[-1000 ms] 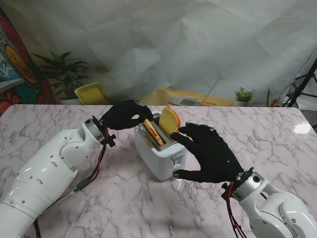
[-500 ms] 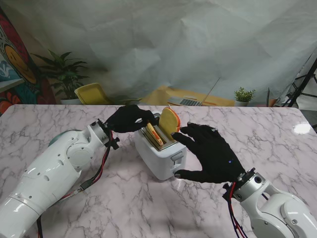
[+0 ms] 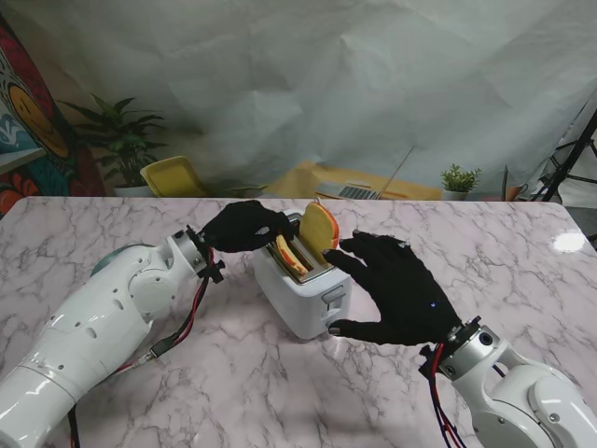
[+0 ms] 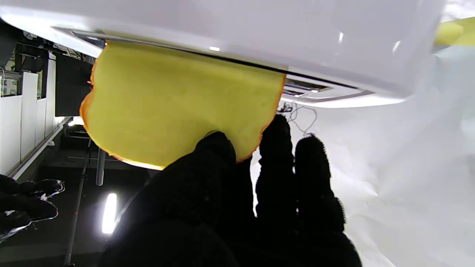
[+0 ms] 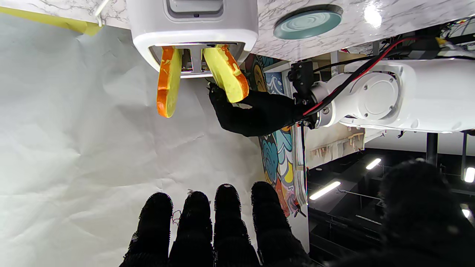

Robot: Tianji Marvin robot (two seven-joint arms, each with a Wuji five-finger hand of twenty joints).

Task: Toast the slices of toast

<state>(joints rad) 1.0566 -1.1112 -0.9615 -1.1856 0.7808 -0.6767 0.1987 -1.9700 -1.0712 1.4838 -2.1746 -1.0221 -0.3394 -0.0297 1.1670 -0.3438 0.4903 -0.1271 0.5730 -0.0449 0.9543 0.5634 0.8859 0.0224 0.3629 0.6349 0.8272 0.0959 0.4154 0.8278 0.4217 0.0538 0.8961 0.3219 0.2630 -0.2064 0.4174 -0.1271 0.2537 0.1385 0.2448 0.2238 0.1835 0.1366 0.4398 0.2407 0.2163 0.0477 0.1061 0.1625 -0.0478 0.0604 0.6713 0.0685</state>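
White toaster [image 3: 300, 280] standing mid-way across the marble surface [image 3: 112, 224], slots facing up. Two toast slices in it, one per slot. Nearer-left slice [image 3: 289, 256] sunk partway into its slot and leaning, its upper edge pinched by the left hand [image 3: 241, 225]; in the left wrist view, gloved fingers [image 4: 217, 155] pressed against the yellow face of that slice [image 4: 178, 104], thumb on one side and the rest behind. Farther slice [image 3: 319, 230] standing taller out of the other slot, orange crust showing, touched by neither hand. Right hand [image 3: 396, 289] hovering just right of the toaster, fingers spread and grasping nothing, thumb down near the front lever [image 3: 334, 297] — contact with it hard to judge from here. From the right wrist view, both slices [image 5: 167, 79] [image 5: 226, 72] jutting from the slots, four straight fingers [image 5: 226, 222] well apart from them. Round teal disc [image 5: 307, 21] on the surface beside the toaster.
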